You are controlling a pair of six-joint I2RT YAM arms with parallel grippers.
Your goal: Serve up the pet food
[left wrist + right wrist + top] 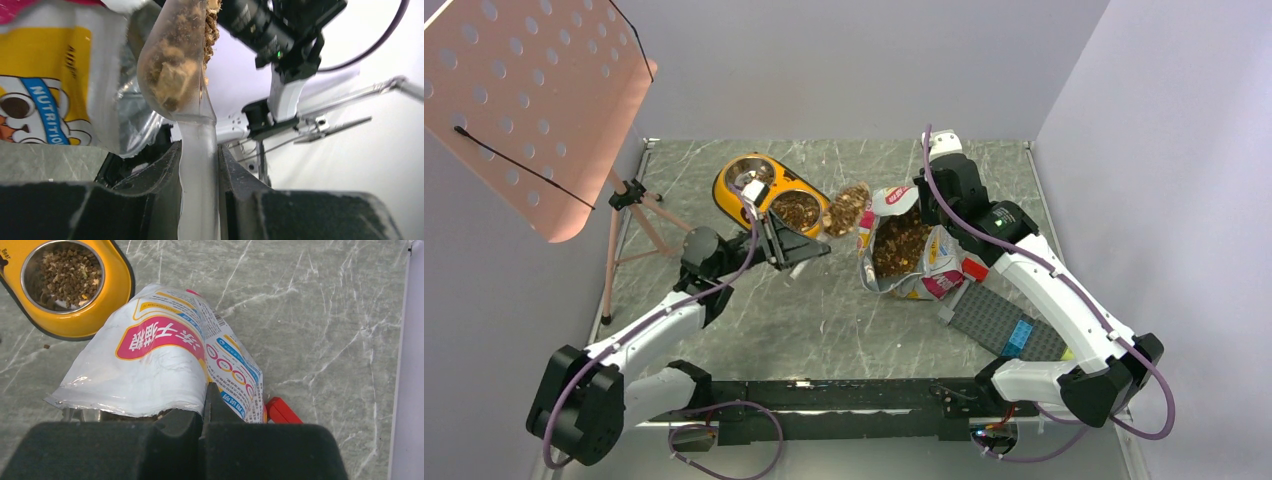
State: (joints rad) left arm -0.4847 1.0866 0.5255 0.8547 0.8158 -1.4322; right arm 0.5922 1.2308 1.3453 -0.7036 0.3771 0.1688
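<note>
Left gripper (199, 156) clamps scoop (198, 125) of kibble (169, 67); right gripper (205, 410) pinches bag (155, 365); tipping over bowl (118, 290) likely next.

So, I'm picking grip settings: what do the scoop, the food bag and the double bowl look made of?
Scoop: probably clear, slightly frosted plastic; kibble shows through its wall.
Bag: glossy printed film, creased, with a silvery lining.
Double bowl: smooth yellow shell, likely plastic, holding shiny steel-looking cups.
</note>
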